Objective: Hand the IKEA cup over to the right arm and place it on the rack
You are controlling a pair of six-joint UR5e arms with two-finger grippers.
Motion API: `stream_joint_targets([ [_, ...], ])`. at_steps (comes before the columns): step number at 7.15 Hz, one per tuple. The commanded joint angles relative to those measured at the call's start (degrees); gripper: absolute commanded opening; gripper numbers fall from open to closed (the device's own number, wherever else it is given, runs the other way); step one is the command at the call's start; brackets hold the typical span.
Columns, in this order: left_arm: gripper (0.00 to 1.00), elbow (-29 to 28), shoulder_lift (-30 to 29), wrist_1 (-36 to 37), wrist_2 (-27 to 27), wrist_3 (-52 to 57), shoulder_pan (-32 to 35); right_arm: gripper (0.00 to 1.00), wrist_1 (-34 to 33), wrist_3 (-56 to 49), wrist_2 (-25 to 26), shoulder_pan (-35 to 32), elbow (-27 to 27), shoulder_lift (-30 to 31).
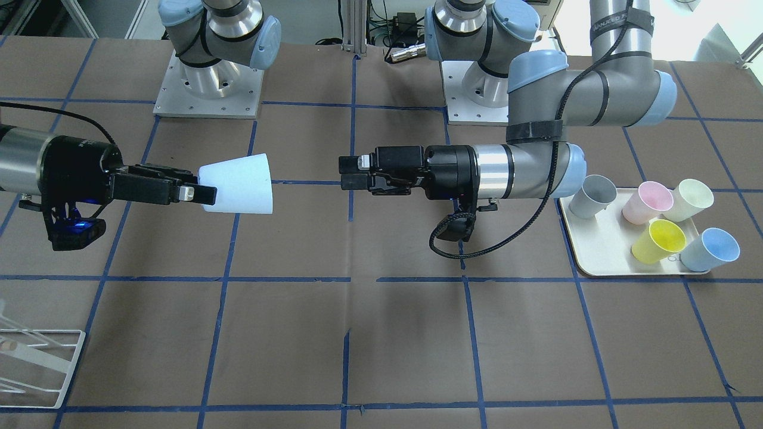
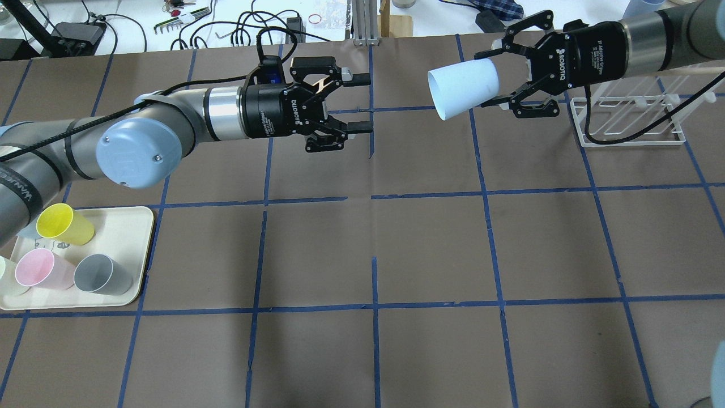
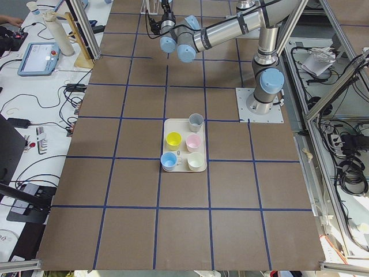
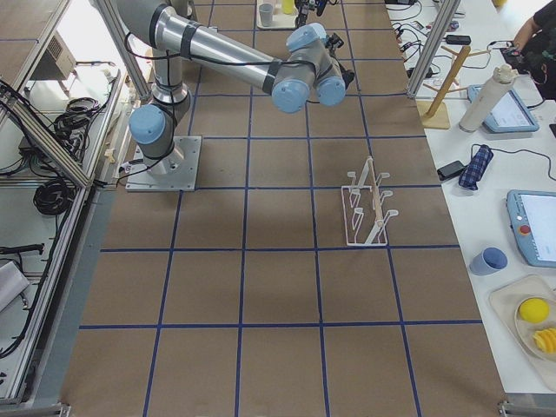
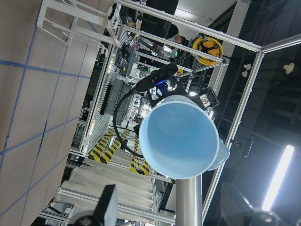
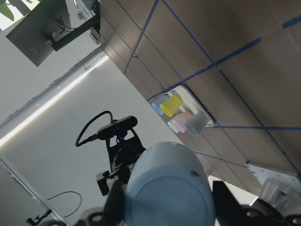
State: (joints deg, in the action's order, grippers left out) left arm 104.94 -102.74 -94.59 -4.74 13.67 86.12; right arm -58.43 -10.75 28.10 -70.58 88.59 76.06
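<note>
**Overhead view, read left to right.**

- **Lower left:** the beige tray (image 2: 127, 229) carries a yellow cup (image 2: 65, 225), a pink cup (image 2: 42, 270) and a grey cup (image 2: 102, 275).
- **Left gripper:** my left gripper (image 2: 362, 103) has its fingers spread wide with nothing between them. It points at the cup's mouth across an open gap.
- **Cup:** the IKEA cup (image 2: 461, 88) lies horizontal in the air above the table (image 2: 430, 249). Its open mouth faces my left gripper and its closed bottom faces the body of my right gripper (image 2: 498, 78).
- **Right gripper:** it pinches the cup across the narrow base end, one finger on each side of the wall.
- **Far right:** the rack (image 2: 631, 144) stands on the table just beside my right gripper. Placing is not yet done.

**Handling (judged).**
- The cup looks like light, thin-walled, smooth plastic. It is probably stiff near the bottom and springy toward the rim.
- The base end I hold now is therefore the firmer place to grip, and it leaves the mouth free to go over the rack.
- The taper could let the cup creep out mouth-first under a hard squeeze, so moderate pressure seems right.

**Writing.**
- "ROBOTIQ" reads in white on both gripper bodies.
- A smaller line beside it on the right one is too fine for me to read with certainty.
- The cup shows no label.
</note>
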Motion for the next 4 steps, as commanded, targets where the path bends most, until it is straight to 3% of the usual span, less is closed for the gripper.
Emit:
stream_joint_targets([
  [1, 0.85, -1.6, 0.3, 10.7, -17.6, -10.7, -6.8, 0.18, -17.4, 0.1, 15.0, 0.1, 0.1, 0.2],
  [2, 0.89, -2.7, 0.6, 16.8, -25.0, -15.8, -8.6, 0.19, -22.6, 0.1, 20.4, 0.1, 0.1, 0.2],
  [3, 1.00, -4.4, 0.5, 24.1, -36.7, -18.1, -8.7, 0.15, -30.4, 0.1, 28.1, 0.1, 0.0, 0.3],
  [4, 1.00, -6.0, 0.5, 25.7, -46.8, -18.1, -8.7, 0.09, -35.6, 0.1, 36.9, 0.1, -0.8, 0.3],
])
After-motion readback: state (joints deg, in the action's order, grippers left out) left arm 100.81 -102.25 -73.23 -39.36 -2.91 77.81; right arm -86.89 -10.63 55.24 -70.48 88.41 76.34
